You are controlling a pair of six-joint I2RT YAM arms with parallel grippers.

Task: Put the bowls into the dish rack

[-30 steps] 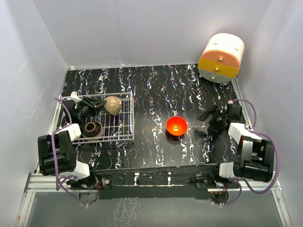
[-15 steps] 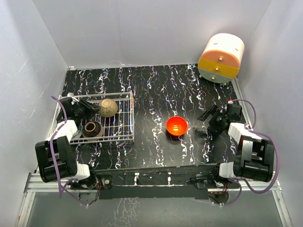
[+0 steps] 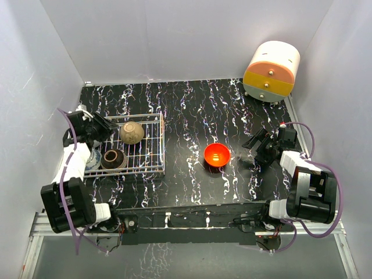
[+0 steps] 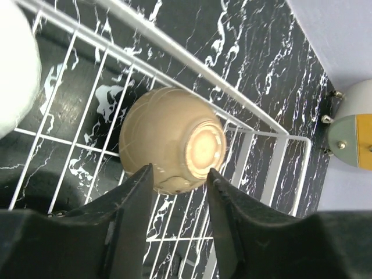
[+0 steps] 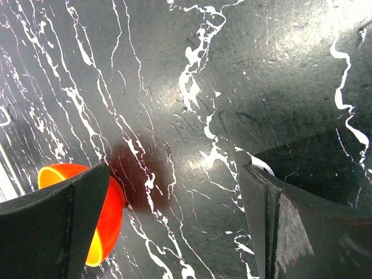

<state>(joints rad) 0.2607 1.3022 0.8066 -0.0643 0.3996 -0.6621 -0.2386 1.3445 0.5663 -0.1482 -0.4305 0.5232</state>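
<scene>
The dish rack (image 3: 161,145) stands at the left of the table. In its far part a tan bowl (image 3: 132,132) lies with its foot ring turned up and sideways (image 4: 172,148). A brown bowl with a dark outside (image 3: 113,158) sits at the rack's near side. My left gripper (image 3: 110,129) hovers just left of the tan bowl, open (image 4: 180,179), with nothing between its fingers. A red-orange bowl (image 3: 217,154) sits upright on the table's middle. My right gripper (image 3: 253,150) stands open (image 5: 174,174) to its right, and that bowl (image 5: 110,224) shows behind its left finger.
A round cream-and-orange drawer cabinet (image 3: 271,71) stands at the back right corner. A blue-and-white shape (image 3: 93,161) peeks out beside the left arm in the rack. A white rounded shape (image 4: 14,70) fills the left wrist view's top left. Grey walls enclose the table.
My left gripper has let go of the tan bowl and drawn back to the left and away. The bowl now rests in the rack. The right arm has not moved.
</scene>
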